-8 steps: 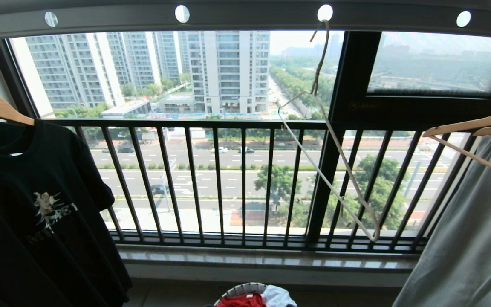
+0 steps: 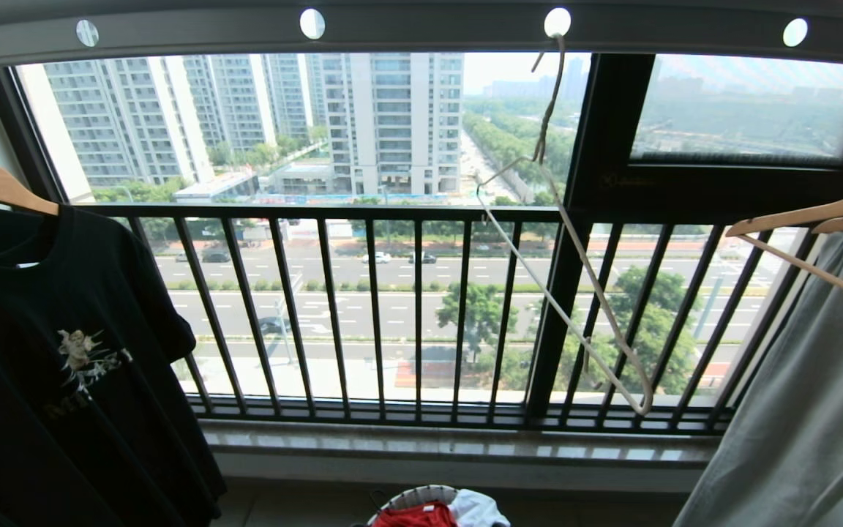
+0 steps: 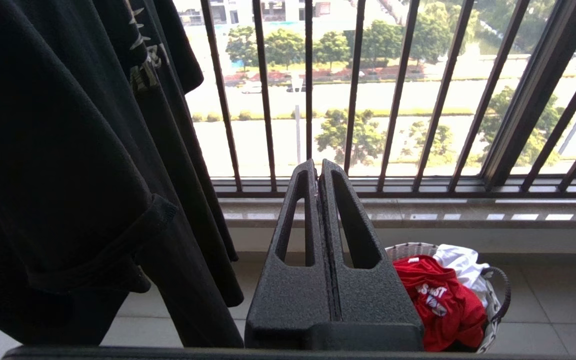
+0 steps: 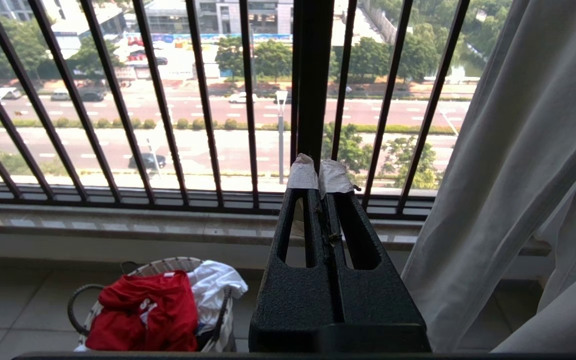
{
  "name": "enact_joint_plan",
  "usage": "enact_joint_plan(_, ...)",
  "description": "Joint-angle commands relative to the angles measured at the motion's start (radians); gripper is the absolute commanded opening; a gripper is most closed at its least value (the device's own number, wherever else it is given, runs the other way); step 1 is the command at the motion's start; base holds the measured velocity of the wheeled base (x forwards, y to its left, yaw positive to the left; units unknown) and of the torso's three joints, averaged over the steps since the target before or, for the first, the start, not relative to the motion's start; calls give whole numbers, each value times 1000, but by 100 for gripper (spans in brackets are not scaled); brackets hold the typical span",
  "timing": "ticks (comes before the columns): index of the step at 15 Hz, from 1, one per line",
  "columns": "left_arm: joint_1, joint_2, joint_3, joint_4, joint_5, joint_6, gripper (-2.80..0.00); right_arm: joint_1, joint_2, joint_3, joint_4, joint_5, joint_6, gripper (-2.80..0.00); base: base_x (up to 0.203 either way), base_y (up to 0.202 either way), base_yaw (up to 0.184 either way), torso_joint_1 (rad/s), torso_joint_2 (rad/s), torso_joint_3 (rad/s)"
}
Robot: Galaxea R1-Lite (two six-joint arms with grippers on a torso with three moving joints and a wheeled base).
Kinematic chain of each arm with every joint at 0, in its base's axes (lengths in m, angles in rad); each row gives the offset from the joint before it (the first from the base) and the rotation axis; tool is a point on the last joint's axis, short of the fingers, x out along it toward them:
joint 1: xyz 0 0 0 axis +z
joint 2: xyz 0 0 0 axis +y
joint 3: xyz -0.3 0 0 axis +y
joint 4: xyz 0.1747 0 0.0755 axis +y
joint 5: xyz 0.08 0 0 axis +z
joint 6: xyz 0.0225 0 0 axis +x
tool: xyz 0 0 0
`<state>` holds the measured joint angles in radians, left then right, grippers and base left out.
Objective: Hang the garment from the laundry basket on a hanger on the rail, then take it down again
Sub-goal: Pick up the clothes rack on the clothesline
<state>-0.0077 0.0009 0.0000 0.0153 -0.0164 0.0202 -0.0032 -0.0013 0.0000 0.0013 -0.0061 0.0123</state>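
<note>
The rail [image 2: 421, 29] runs across the top of the head view, its round holes in a row. The hanger [image 2: 575, 293] hangs empty from the hole at upper right of centre, tilted, its lower end in front of the railing [image 2: 392, 307] bars. At the bottom centre the basket [image 2: 410, 499] sits on the floor by the sill, with the red shirt [image 2: 416, 516] lying in it beside a white garment [image 2: 476, 509]. A black T-shirt [image 2: 63, 366] hangs at the left edge, a pale garment [image 2: 809, 410] at the right. The left pincer [image 3: 319, 172] is clenched and empty, held in the air, next to the black T-shirt in its wrist view. The right pincer [image 4: 320, 170] is likewise clenched on nothing, beside the pale garment.
</note>
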Motion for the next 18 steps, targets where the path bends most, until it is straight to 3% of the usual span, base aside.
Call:
enact_joint_plan(1,0,1,0,0,0,0,-280,0,1,0,0,0,0,-280,0,0,0,0,0,0)
enact_joint_plan(7,0,1,0,0,-2,1,-280,0,0,-1,0,-2,-3,-280,0,0,0,0,0,0)
enact_joint_plan(10,0,1,0,0,0,0,-280,0,0,-32,51,19,-65,-280,0,0,0,0,0,0)
enact_joint_plan(18,0,1,0,0,0,0,-280,3,273,-350,117,108,-65,-280,0,0,0,0,0,0)
